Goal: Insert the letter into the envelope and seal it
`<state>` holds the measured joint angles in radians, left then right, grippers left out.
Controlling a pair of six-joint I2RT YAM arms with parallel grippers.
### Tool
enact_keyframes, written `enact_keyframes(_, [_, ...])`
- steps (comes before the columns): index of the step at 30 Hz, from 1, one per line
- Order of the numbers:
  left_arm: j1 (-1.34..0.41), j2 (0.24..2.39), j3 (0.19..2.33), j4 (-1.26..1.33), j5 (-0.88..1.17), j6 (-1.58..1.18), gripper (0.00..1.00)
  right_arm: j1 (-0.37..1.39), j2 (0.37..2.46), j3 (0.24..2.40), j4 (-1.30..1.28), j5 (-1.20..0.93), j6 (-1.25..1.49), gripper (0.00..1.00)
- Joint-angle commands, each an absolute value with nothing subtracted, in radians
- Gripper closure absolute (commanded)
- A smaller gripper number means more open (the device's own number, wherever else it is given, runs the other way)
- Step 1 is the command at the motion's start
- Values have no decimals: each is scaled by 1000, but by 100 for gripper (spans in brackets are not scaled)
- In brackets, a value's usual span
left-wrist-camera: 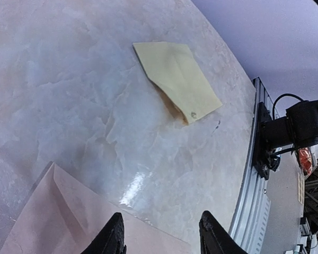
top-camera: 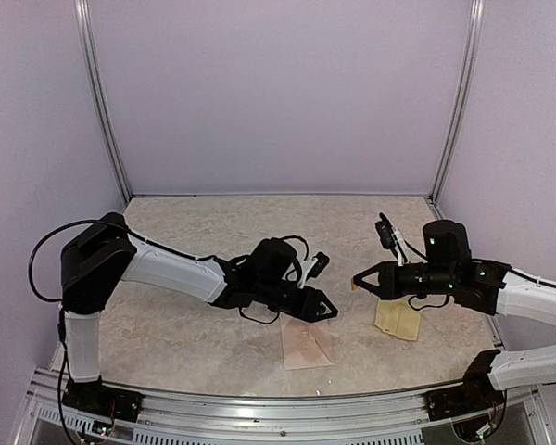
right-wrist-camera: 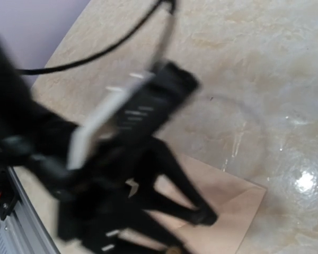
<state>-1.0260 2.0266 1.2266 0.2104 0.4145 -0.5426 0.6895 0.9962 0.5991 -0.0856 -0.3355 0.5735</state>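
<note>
1. Reading this as the sealing step: no loose letter shows anywhere, and the envelope (top-camera: pixel 308 347) lies flat on the table (top-camera: pixel 213 222) near the front edge, between the two arms, its flap apparently folded down.
2. Left gripper (top-camera: pixel 321 307) sits low over the envelope's far edge. In its wrist view the fingers (left-wrist-camera: pixel 112 238) stand moderately apart with nothing between them, one over the envelope paper and the other over bare table. Whether a tip presses the paper, cannot tell.
3. Right gripper (top-camera: pixel 357 282) hangs above the table, just beyond the envelope and beside the yellowish sticker sheet (top-camera: pixel 396 321). A small brownish speck shows at its tip, possibly a sticker. Its fingers are shut, and its own camera shows only the blurred left arm.
4. Next move, as I judge it: left pins the envelope steady, and right brings a sticker down onto the flap's point and presses. Thin paper may slide if not held.
</note>
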Motion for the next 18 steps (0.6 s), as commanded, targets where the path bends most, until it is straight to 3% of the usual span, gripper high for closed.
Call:
enact_keyframes(1, [-984,2097,1251,209,479,-494,55,684,967,583,-110,-330,569,100])
enact_keyframes(10, [-961,2125,1175,182,433,-459,57,683,969,580,-93,-348,574,100])
enact_keyframes(18, [-961,1992,982,194,307,-496,57,684,963,575,-86,-379,576,100])
